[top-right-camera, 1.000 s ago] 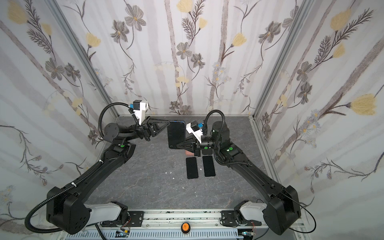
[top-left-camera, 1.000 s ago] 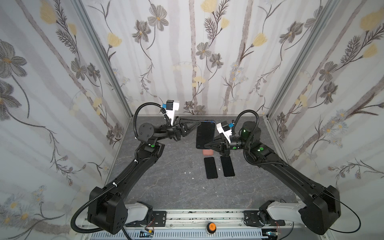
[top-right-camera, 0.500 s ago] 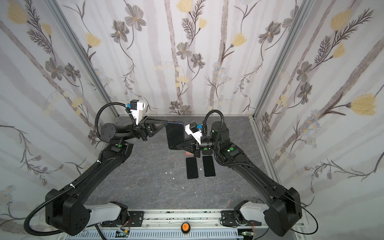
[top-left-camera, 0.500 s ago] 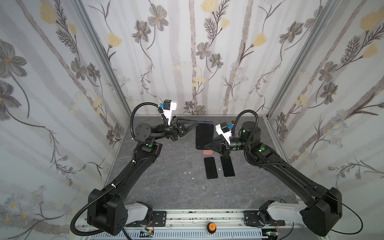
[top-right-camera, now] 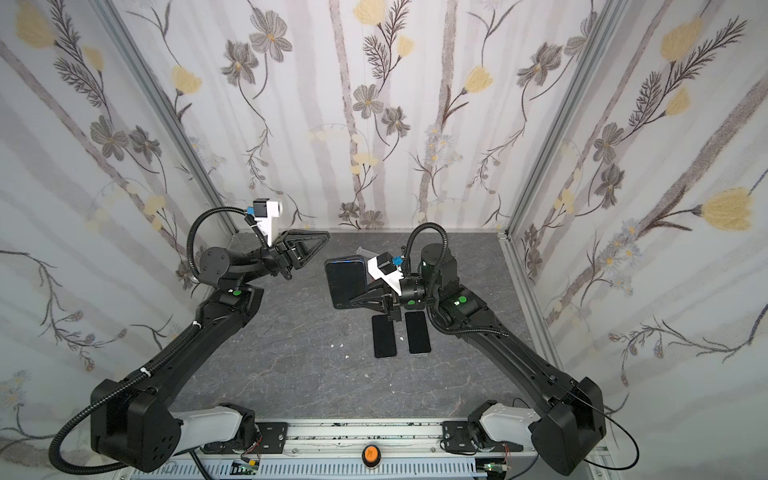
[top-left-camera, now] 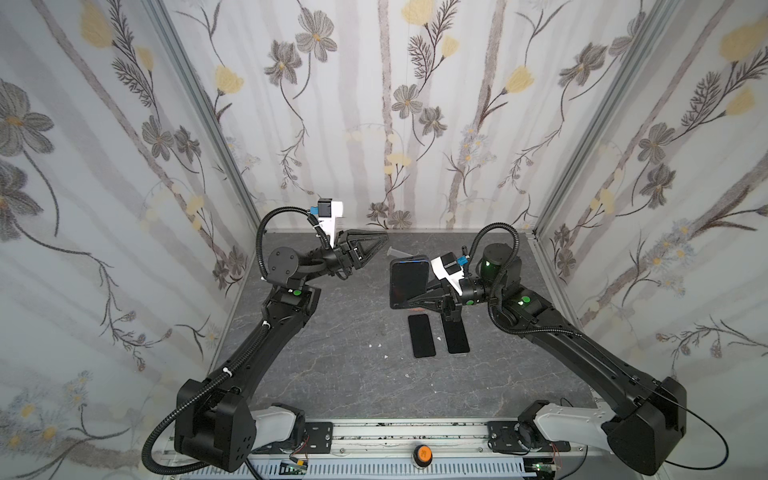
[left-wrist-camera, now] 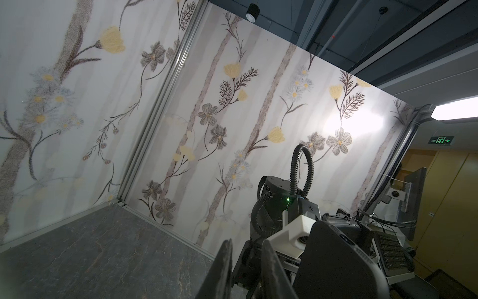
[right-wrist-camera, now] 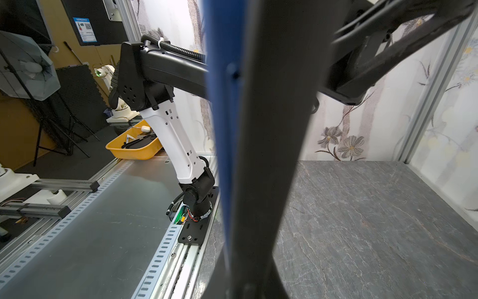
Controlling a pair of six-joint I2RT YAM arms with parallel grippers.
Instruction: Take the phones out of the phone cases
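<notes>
Right gripper (top-left-camera: 405,303) (top-right-camera: 347,305) is clenched on the phone (top-left-camera: 409,279) (top-right-camera: 347,282), pinching it by the lower edge. The phone stands upright in the air above the table (top-left-camera: 332,374), toward the back and near the middle. Its dark screen faces the cameras in both top views.

In the right wrist view a blue edge (right-wrist-camera: 223,116) runs along the phone, right beside a black finger (right-wrist-camera: 263,155). I cannot tell whether that blue belongs to the case or to the phone itself, nor whether the case is on.

Left gripper (top-left-camera: 380,241) (top-right-camera: 322,237) hangs to the left of the phone with its tip aimed toward it, apart from it and touching nothing. In the left wrist view its fingers (left-wrist-camera: 223,269) stand slightly parted with nothing between them, and the phone's dark back shows just beyond.

Two dark slabs (top-left-camera: 422,336) (top-left-camera: 456,337) lie flat on the table side by side, nearer the front than the phone. Their far ends sit under the right gripper.

A small clear thing (top-left-camera: 397,250) (top-right-camera: 362,250) lies on the table behind the phone, too faint to name.
</notes>
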